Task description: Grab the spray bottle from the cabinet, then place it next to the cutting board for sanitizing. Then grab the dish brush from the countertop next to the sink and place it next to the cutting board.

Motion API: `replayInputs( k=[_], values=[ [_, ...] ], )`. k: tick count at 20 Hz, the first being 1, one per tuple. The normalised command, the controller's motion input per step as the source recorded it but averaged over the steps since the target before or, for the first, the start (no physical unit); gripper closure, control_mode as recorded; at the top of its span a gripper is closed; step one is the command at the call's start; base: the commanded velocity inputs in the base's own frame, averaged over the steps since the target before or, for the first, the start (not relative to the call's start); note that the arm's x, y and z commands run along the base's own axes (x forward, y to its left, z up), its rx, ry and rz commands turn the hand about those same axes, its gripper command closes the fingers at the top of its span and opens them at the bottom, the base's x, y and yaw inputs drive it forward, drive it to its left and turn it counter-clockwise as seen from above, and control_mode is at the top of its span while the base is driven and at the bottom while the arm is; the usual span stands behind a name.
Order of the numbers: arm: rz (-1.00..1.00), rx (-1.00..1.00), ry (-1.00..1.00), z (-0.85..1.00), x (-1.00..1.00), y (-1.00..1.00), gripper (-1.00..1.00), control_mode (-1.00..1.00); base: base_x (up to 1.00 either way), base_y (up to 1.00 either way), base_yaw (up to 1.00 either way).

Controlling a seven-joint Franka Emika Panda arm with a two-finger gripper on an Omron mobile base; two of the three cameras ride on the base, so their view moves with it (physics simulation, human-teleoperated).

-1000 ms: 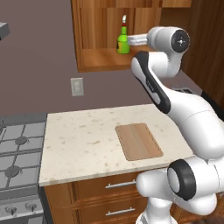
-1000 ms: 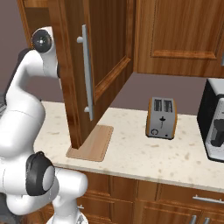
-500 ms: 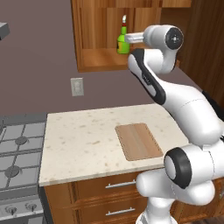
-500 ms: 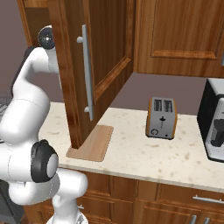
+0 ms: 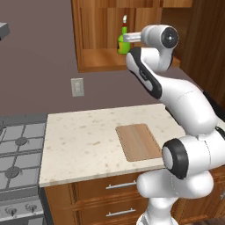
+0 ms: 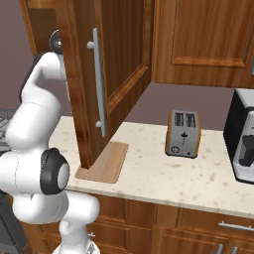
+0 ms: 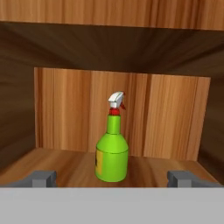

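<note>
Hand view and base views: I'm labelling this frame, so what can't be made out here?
- Green spray bottle: label text too small, hand view.
- Light-brown wooden cutting board: partly hidden by the open wooden cabinet door, right base view.
- Black appliance: cut off by the right edge.

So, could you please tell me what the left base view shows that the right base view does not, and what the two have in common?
Left base view: the spray bottle standing upright on the shelf inside the cabinet, the hand reaching toward it, a stove and a wall outlet.

Right base view: the cabinet's open door with its metal handle, a toaster and a dark appliance at the right edge.

Both: the cutting board, lying flat on the speckled countertop, and the wooden drawers below.
</note>
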Motion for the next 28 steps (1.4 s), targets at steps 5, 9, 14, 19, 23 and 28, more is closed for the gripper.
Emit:
replayInputs(
  k=[5,9,14,19,23,28],
  values=[
    [0.0,0.0,0.0,-0.11,0.29,0.0,-1.0,-1.0,0.0,0.0,0.0],
    [0.0,0.0,0.0,-0.06,0.3,0.0,-1.0,-1.0,0.0,0.0,0.0],
    [0.0,0.0,0.0,-0.01,0.27,0.0,-1.0,-1.0,0.0,0.0,0.0],
    [0.0,0.0,0.0,0.0,0.26,0.0,-1.0,-1.0,0.0,0.0,0.0],
    [0.0,0.0,0.0,0.0,0.29,0.0,-1.0,-1.0,0.0,0.0,0.0],
    [0.0,0.0,0.0,-0.02,0.28,0.0,-1.0,-1.0,0.0,0.0,0.0]
  ],
)
